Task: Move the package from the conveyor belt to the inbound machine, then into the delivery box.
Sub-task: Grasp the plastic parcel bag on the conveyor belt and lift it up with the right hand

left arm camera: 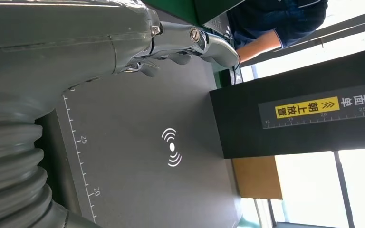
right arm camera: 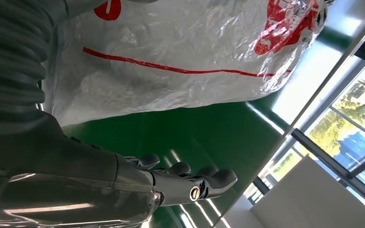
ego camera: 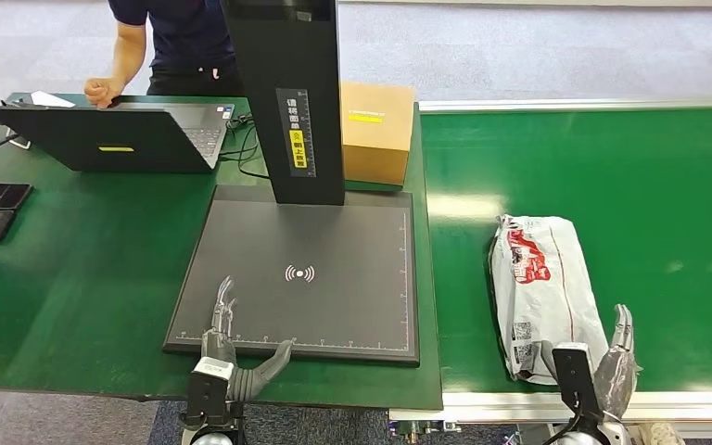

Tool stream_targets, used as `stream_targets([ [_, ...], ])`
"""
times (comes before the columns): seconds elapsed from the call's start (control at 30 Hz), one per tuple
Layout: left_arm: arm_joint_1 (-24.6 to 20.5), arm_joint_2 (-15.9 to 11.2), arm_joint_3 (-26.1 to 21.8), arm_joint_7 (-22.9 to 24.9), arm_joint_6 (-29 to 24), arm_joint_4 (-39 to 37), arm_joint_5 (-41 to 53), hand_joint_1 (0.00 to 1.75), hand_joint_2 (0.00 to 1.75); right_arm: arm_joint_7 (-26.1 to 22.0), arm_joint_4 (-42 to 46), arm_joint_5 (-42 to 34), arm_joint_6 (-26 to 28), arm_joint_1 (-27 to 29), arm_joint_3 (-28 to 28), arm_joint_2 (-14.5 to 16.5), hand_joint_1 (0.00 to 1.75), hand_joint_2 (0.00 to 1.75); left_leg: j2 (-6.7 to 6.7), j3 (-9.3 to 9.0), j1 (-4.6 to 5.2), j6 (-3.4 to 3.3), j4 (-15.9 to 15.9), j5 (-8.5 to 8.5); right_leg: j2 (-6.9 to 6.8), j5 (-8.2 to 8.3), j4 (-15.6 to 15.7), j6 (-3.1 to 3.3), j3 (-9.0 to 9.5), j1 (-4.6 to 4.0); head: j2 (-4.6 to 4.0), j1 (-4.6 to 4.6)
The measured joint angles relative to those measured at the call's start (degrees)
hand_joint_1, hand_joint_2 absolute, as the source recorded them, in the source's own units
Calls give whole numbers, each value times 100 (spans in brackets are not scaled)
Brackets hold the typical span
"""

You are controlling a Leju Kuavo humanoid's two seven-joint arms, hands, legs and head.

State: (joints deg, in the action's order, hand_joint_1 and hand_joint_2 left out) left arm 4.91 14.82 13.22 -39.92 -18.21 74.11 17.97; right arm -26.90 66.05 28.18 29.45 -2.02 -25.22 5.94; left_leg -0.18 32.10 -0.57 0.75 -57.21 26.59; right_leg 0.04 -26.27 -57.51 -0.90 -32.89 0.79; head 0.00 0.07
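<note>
**A:** Looks like the pickup stage. White plastic package lying flat on the green conveyor belt, long side running away from the robot, near end close to the belt's front edge. Not on the inbound machine yet, nowhere near done.

**B:** Yep. Best bet probably: slide in from the side, get fingers under the near end, clamp across the narrow width. Soft crinkly bag, so likely to sag and slip if pinched by a corner. Worth gripping through the bulk, not the loose film.

**A:** Right hand state?

**B:** Just beside the package's near right corner, fingers straight and loosely apart, holding nothing. Touching the bag or not, can't tell. Wrist view shows green belt between fingers and plastic, so probably apart.

**A:** And the left hand?

**B:** Spread too, holding nothing, poised at the front left corner of the machine's dark plate. Contact with the plate, can't tell.
</note>
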Motion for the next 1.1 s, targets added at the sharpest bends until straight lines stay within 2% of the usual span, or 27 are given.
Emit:
stream_targets([
  [0.47,-11,13,-55,-14,-63,-62,-35,0,175,-140,-1187,32,115,-459,14,-159,0,175,0,0,0,0,0,0,0,0,0,0,1,0,0,0],
  [1.1,-20,32,-104,-5,-96,-67,2,0,175,-263,-1862,-121,96,-606,287,-161,0,175,-1,0,0,0,0,0,0,0,0,0,1,0,0,0],
])
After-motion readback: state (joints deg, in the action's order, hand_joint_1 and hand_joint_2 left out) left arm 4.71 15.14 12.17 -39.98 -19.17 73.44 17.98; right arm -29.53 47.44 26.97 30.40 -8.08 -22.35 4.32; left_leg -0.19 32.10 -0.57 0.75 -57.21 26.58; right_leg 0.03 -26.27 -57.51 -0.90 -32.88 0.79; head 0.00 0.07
